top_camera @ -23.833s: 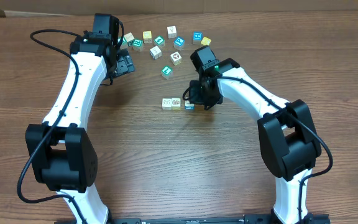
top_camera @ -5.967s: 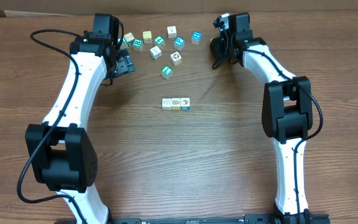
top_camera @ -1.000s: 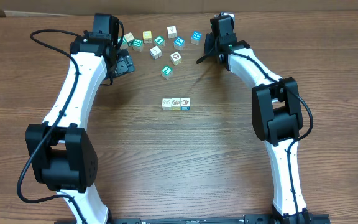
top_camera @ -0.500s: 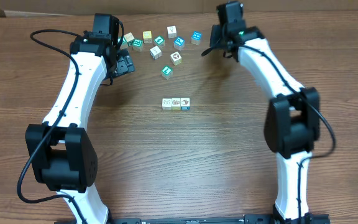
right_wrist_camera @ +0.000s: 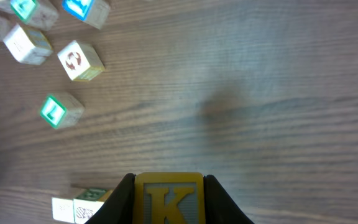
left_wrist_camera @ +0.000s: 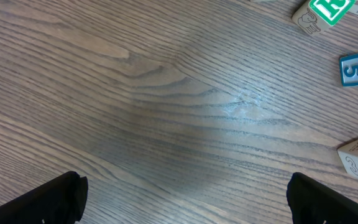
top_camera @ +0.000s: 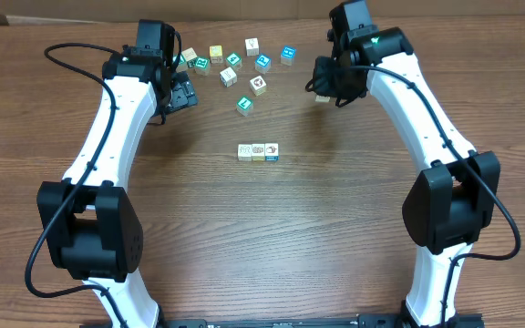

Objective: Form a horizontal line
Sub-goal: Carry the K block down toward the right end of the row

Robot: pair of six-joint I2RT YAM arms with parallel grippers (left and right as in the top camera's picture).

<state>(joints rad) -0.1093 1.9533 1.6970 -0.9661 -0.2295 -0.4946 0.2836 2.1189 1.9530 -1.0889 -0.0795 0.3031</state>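
R wrist cam: R gripper (right_wrist_camera: 168, 208) pinches yellow K cube (right_wrist_camera: 168, 194); overhead only a tan speck. L gripper (left_wrist_camera: 185, 199) spread wide. Line (top_camera: 258, 151): 3 cubes touching, straight.

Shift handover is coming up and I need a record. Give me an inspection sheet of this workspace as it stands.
Surface: wood-grain table, no spills seen.
Job's things: row of three cubes, side by side, mid-table; yellow K cube held right of and beyond the row, not yet in it.
Clutter: loose cubes scattered near the far edge.
Hands: left hand open, empty; right hand shut on the K cube.
Cables: black cable loops off the left arm, away from the cubes.
Surroundings: pale strip beyond the far edge; nothing else seen.
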